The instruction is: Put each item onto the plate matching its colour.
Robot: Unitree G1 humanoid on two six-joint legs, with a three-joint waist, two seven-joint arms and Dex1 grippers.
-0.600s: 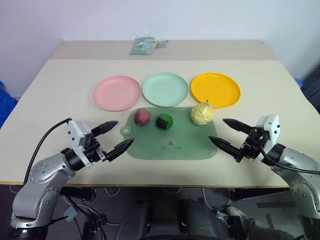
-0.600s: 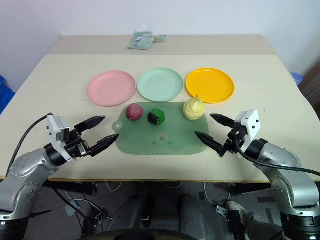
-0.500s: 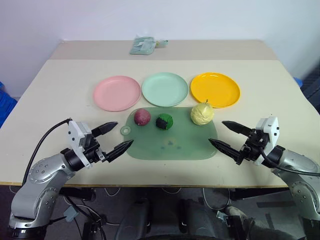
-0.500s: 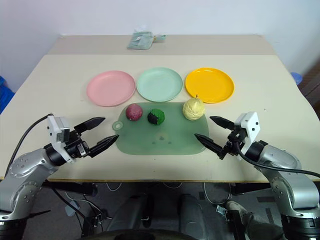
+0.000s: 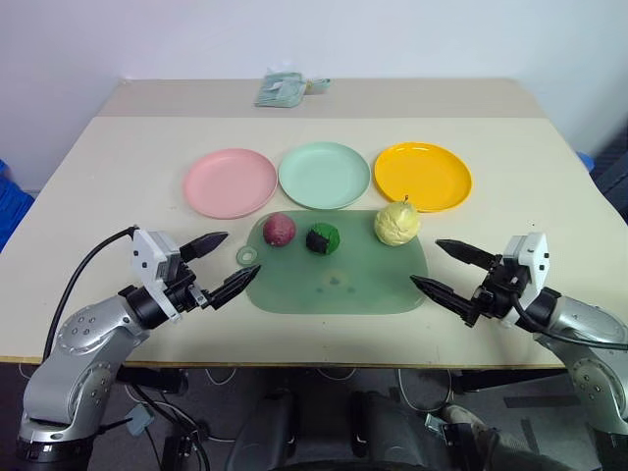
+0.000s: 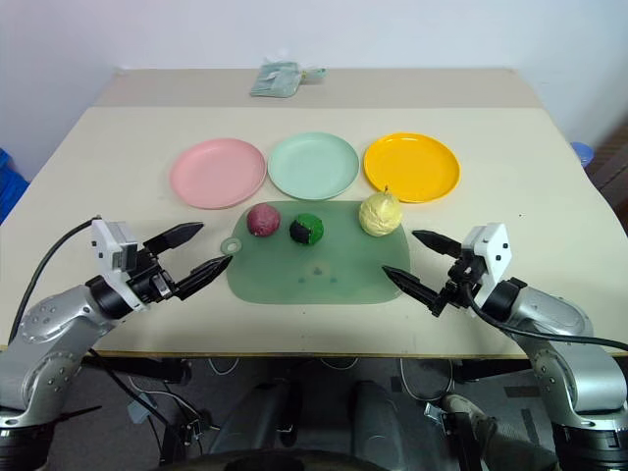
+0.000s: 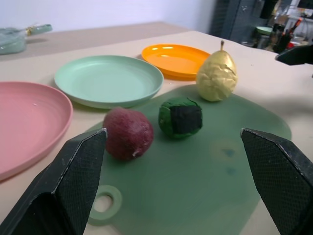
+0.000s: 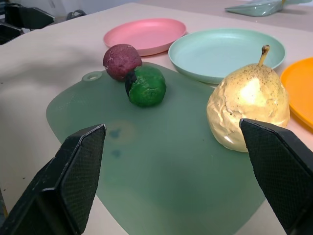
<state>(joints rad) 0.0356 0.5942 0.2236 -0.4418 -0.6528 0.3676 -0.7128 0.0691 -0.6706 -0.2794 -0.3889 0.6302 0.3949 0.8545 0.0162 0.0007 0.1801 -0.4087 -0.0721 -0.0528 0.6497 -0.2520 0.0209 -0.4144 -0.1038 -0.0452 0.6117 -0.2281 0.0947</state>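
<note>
Three items sit along the far edge of a green mat (image 5: 339,285): a dark red-purple lump (image 5: 280,230), a dark green ball (image 5: 323,238) and a pale yellow pear (image 5: 396,224). Behind them lie three plates: pink (image 5: 230,183), mint green (image 5: 324,175) and orange-yellow (image 5: 423,176). My left gripper (image 5: 224,265) hovers open just left of the mat, pointing at it. On the mat's right side my right gripper (image 5: 446,270) is open too, with one finger over the mat's corner. Neither holds anything. The wrist views show the lump (image 7: 128,140), ball (image 8: 146,86) and pear (image 8: 249,113) close up.
A pale green packet (image 5: 283,90) lies at the table's far edge. The beige table (image 5: 118,177) has bare room on both sides of the plates. Something blue (image 5: 12,211) stands beyond the left edge.
My left gripper has shifted slightly toward the table's far edge. The right gripper has stayed put. The items and plates have not moved.
</note>
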